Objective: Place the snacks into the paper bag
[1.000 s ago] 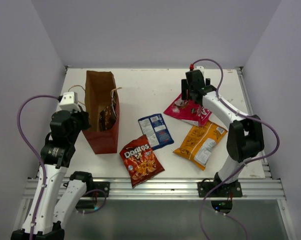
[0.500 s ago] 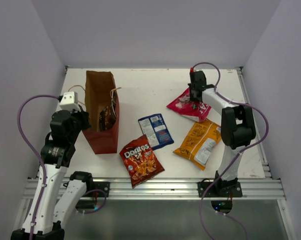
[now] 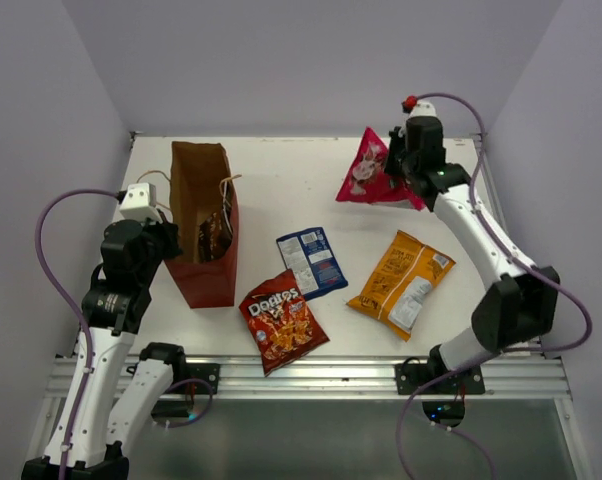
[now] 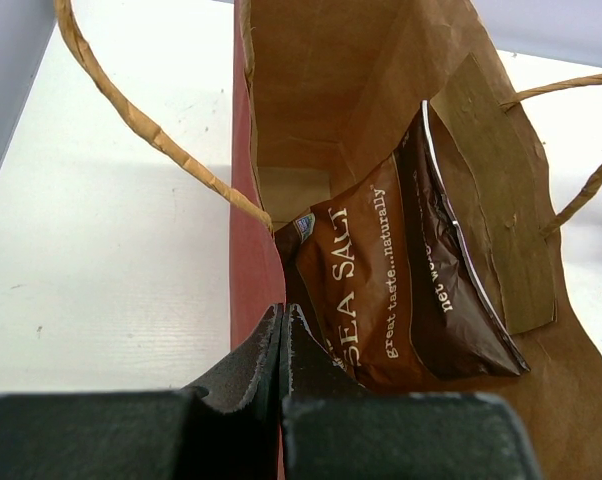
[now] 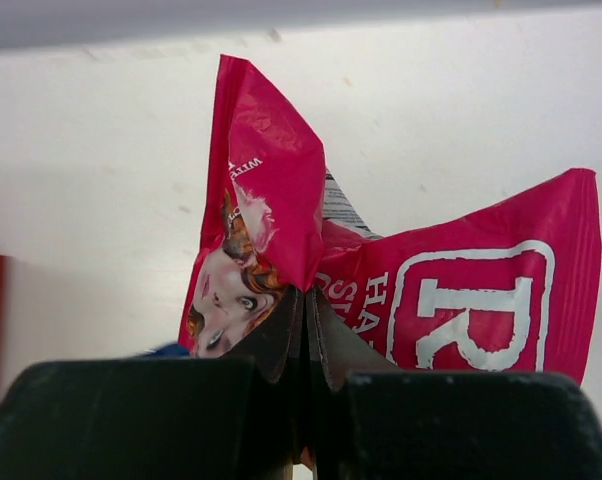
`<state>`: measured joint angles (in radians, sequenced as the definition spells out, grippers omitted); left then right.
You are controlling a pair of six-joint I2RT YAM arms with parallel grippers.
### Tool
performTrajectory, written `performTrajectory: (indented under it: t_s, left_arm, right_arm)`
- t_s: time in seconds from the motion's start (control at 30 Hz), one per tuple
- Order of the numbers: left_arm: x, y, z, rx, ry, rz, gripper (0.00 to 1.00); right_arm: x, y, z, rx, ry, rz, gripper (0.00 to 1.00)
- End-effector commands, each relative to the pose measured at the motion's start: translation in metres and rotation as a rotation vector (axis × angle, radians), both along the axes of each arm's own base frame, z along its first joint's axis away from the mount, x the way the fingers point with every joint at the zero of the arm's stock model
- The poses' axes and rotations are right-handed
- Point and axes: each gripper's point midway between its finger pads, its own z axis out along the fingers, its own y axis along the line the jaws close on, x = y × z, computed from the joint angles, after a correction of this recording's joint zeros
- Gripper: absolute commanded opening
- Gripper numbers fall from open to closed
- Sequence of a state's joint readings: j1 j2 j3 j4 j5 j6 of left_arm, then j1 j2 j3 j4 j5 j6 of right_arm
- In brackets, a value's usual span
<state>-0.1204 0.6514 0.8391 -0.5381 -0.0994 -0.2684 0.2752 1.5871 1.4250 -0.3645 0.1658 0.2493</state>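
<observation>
**Step in hand:** transfer of a second packet. The right claw (image 3: pixel 391 172) is clamped on the pink packet (image 3: pixel 364 172). The packet appears to be held clear of the worktop (image 3: pixel 281 170) at the far right, well apart from the bag (image 3: pixel 207 278). The left claw (image 3: pixel 167 243) is closed on the bag's left wall at the rim. This is judged to steady the bag upright with its mouth open. The brown packet (image 3: pixel 214 238) stands inside the bag. The blue packet (image 3: pixel 311 261), Doritos packet (image 3: pixel 282 321) and orange packet (image 3: pixel 402 285) lie flat on the worktop between the bag and the right arm. Judged progress: one of five in, one in transit, three outstanding.

**Next move, as judged:** carry the pink packet leftward to above the bag's mouth. It must pass above the rim and the string handle (image 4: pixel 151 135) before it is lowered and released. The mouth is narrow and partly taken up by the brown packet. The pink packet is spread wide, so a corner may catch the rim.

**View comparison:**
- **Overhead view:** only this one shows the gap between the pink packet and the bag, and the three loose packets.
- **Left wrist view:** this one shows the bag's interior most closely. The brown packet leans across it, with bare floor visible beyond.
- **Right wrist view:** only this one shows the grip. The fingers pinch a crumpled fold near the packet's middle, not an end seam.
</observation>
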Motion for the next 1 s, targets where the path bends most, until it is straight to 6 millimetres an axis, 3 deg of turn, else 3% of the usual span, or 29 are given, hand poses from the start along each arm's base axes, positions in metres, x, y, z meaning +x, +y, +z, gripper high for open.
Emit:
performTrajectory:
  t_s: [0.0,0.13,0.2,0.23,0.3,0.33,0.4,0.47,0.5,0.53,0.6,0.63,0.67,0.83,0.97]
  left_arm:
    - [0.003,-0.002,0.001,0.012,-0.008,-0.017,0.00]
    - [0.003,-0.001,0.001,0.015,-0.009,-0.009,0.00]
    - [0.003,0.000,0.001,0.017,-0.010,-0.005,0.00]
    - [0.003,0.000,0.002,0.017,-0.012,-0.003,0.00]
    - [0.003,0.000,0.001,0.015,-0.010,-0.003,0.00]
    - [0.003,0.001,0.001,0.016,-0.010,-0.002,0.00]
    - [0.002,0.001,0.001,0.016,-0.012,0.000,0.00]
    - [0.002,0.001,0.002,0.015,-0.013,0.000,0.00]
    - [0.002,0.001,0.002,0.016,-0.015,0.000,0.00]
    - [0.002,0.001,0.002,0.014,-0.015,0.000,0.00]
    - [0.002,0.001,0.002,0.016,-0.015,0.001,0.00]
    - [0.002,0.001,0.002,0.016,-0.015,0.001,0.00]
    - [0.001,0.001,0.003,0.016,-0.018,0.001,0.00]
    - [0.001,0.001,0.003,0.015,-0.019,-0.001,0.00]
    - [0.001,0.001,0.003,0.015,-0.019,-0.001,0.00]
  right_arm:
    - [-0.011,0.034,0.131,0.294,-0.294,0.095,0.00]
    - [-0.028,0.072,0.211,0.562,-0.433,0.262,0.00]
    - [-0.034,0.092,0.228,0.652,-0.444,0.361,0.00]
    - [-0.037,0.098,0.249,0.702,-0.506,0.406,0.00]
    - [-0.038,0.118,0.256,0.831,-0.473,0.482,0.00]
    - [-0.044,0.129,0.274,0.918,-0.496,0.531,0.00]
    - [-0.040,0.151,0.274,0.976,-0.473,0.587,0.00]
    - [-0.057,0.181,0.294,1.030,-0.483,0.681,0.00]
    - [-0.053,0.197,0.287,1.041,-0.458,0.703,0.00]
    - [-0.072,0.218,0.305,1.065,-0.473,0.775,0.00]
    - [-0.074,0.244,0.300,1.077,-0.440,0.816,0.00]
    - [-0.084,0.261,0.301,1.088,-0.425,0.854,0.00]
    - [-0.092,0.268,0.313,1.091,-0.450,0.882,0.00]
    - [-0.103,0.301,0.325,1.128,-0.461,0.962,0.00]
    - [-0.103,0.321,0.321,1.185,-0.415,1.020,0.00]
